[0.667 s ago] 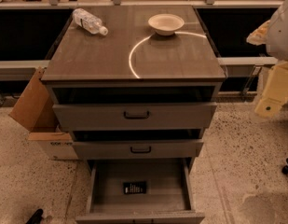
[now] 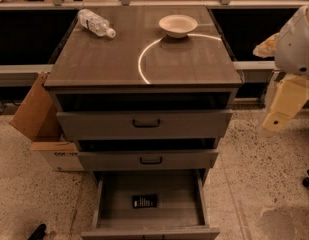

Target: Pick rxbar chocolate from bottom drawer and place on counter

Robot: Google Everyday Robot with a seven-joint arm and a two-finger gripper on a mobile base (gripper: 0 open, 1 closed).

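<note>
Nothing on the cabinet (image 2: 144,124) has shifted since the earlier frame, and the arm to its right has barely drifted. The tool (image 2: 283,106) hangs off the cabinet's right side, level with the upper drawers; it is fully open. The bottom drawer (image 2: 111,204) stands pulled out, the black bar (image 2: 144,201) flat on its floor. I judge the pick not yet begun: reaching down, grasping and placing on the surface (image 2: 194,59), near the bottle (image 2: 95,23) and bowl (image 2: 178,25), all remain.
</note>
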